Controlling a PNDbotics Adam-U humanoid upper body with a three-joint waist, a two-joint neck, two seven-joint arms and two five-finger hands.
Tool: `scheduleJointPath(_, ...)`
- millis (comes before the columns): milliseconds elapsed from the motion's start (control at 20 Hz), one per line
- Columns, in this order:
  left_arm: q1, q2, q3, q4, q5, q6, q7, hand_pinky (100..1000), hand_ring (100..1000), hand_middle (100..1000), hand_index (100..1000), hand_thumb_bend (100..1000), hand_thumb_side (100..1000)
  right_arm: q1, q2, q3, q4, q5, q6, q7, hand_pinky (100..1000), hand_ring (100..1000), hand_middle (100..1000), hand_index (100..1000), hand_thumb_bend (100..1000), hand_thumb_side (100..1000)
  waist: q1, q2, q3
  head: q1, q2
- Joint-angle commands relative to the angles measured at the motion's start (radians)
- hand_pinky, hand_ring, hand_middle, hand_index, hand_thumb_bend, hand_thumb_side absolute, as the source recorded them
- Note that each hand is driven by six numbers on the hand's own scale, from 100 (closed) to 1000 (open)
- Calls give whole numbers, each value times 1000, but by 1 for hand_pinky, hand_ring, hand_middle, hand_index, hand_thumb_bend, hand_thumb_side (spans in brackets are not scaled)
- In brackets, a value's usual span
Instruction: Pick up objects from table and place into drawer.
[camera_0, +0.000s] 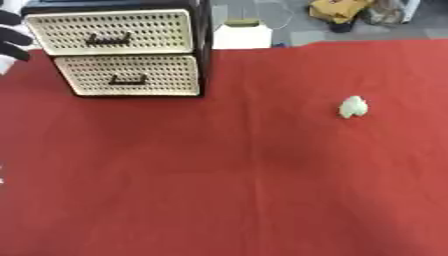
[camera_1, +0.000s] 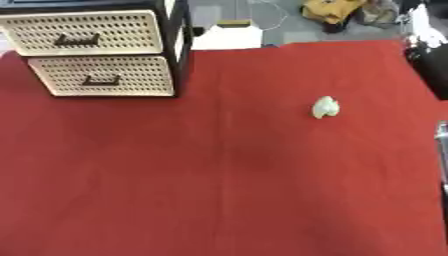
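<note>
Red cloth (camera_0: 219, 190) covers my table from the near edge to the far one, with a faint crease running up its middle. The near half carries only that cloth.

Farther out, on the right half, sits the one loose thing I can see: a small pale, whitish-green lump (camera_0: 353, 107), lying alone on the cloth. I cannot make out what it is, only its colour and its rounded, slightly knobbly shape. It is well apart from the drawers and touched by nothing.

At the far left stands a black-framed drawer unit (camera_0: 203, 45) with two cream drawers of perforated weave, one above the other. The upper drawer (camera_0: 109, 31) and the lower drawer (camera_0: 131, 75) each carry a dark handle at the middle, and both fronts sit flush with the frame, closed.

My left hand (camera_0: 12, 36) shows only at the far left edge of the left eye view, just beside the upper drawer's left end, a few dark fingers against something white. I cannot tell whether those fingers are wide or curled, or whether they touch the unit.

On the right edge of the right eye view, dark and silver parts show, but I cannot make out my right hand among them.

Beyond the table's far edge lies a white box (camera_0: 241, 35) on a grey floor.
</note>
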Motion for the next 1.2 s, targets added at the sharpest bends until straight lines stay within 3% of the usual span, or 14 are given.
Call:
scheduleJointPath(50, -20, 95, 0, -17, -49, 15, 5, 463, 530, 612, 839, 100, 1000, -15, -31, -8, -17, -9, -1, -11, 693, 808, 560, 813, 303, 687, 0, -12, -3, -2, -16)
scheduleJointPath(300, -43, 198, -3, -17, -101, 27, -4, 431, 517, 600, 866, 100, 1000, -11, -32, -14, -17, -7, 0, -17, 692, 807, 560, 813, 301, 687, -1, -14, -10, -6, -14)
scheduleJointPath(500, -56, 285, -20, -17, -132, 47, -80, 381, 477, 562, 896, 100, 1000, -5, -33, -16, -17, -5, 2, -22, 693, 807, 560, 813, 302, 687, -2, -18, -13, -6, -14)
scheduleJointPath(650, -70, 343, -35, -17, -161, 68, -174, 248, 327, 446, 918, 100, 1000, -4, -34, -18, -17, -4, 3, -24, 693, 807, 560, 812, 300, 686, -4, -20, -13, -8, -15)
scheduleJointPath(700, -78, 362, -42, -17, -171, 76, -213, 121, 211, 340, 920, 100, 1000, -4, -35, -17, -17, -3, 3, -24, 693, 807, 560, 812, 302, 687, -4, -20, -13, -9, -16)
scheduleJointPath(800, -95, 394, -58, -17, -185, 86, -302, 100, 119, 242, 905, 100, 1000, -3, -36, -17, -17, -1, 5, -24, 693, 807, 560, 812, 304, 688, -3, -19, -13, -12, -17)
scheduleJointPath(950, -125, 434, -74, -17, -195, 89, -408, 100, 100, 115, 884, 100, 1000, -2, -38, -17, -17, 1, 7, -23, 693, 807, 560, 812, 305, 688, -3, -18, -13, -19, -21)
scheduleJointPath(1200, -173, 481, -98, -17, -209, 109, -540, 100, 100, 100, 872, 100, 1000, -2, -42, -15, -17, 3, 7, -21, 694, 808, 560, 812, 313, 691, -4, -14, -11, -24, -28)
